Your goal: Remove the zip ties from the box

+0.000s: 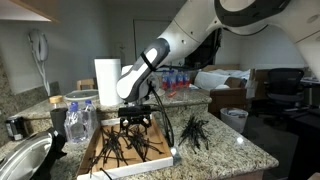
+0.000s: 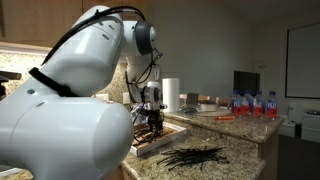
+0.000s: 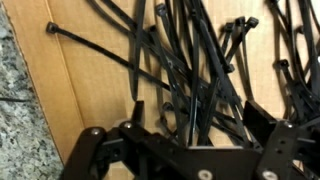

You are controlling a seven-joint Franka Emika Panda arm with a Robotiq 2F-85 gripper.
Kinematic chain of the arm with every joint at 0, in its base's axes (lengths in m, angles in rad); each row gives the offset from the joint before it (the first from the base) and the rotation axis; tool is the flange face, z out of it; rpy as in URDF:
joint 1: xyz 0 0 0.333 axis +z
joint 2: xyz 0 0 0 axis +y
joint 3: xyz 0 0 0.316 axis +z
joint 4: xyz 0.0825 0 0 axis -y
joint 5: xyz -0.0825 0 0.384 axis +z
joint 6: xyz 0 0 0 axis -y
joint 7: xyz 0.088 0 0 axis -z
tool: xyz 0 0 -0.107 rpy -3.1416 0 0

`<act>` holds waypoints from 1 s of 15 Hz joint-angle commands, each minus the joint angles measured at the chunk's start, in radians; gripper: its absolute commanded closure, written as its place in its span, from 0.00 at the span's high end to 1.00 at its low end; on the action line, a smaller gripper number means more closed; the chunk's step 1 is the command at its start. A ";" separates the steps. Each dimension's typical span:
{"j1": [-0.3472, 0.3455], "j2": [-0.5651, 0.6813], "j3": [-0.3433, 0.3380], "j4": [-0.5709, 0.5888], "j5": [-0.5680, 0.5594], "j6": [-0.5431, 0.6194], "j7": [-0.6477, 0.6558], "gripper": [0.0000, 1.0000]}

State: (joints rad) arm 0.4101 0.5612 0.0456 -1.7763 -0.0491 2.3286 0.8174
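A shallow cardboard box [image 1: 142, 166] lies on the granite counter and holds several black zip ties [image 1: 125, 146]. My gripper [image 1: 135, 124] is down inside the box, right over them. In the wrist view the jaws [image 3: 200, 125] are open, with a bundle of zip ties [image 3: 190, 60] running between the two fingers over the box floor [image 3: 90, 90]. A separate pile of zip ties [image 1: 193, 132] lies on the counter beside the box, and it also shows in an exterior view [image 2: 195, 157]. The box [image 2: 150, 148] and gripper [image 2: 153, 125] are partly hidden there by the arm.
A paper towel roll [image 1: 107, 80] stands behind the box. A clear plastic container [image 1: 80, 115] is beside it. Water bottles [image 1: 175, 80] stand at the back. The granite counter [image 1: 235, 150] ends close behind the loose pile.
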 commanded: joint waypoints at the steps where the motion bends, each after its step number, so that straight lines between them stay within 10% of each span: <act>1: 0.007 0.007 -0.003 0.007 -0.037 0.014 0.006 1.00; 15: 0.028 0.075 -0.004 0.081 -0.089 0.008 -0.011 1.00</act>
State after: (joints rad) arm 0.4301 0.6145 0.0470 -1.7142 -0.1121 2.3295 0.8160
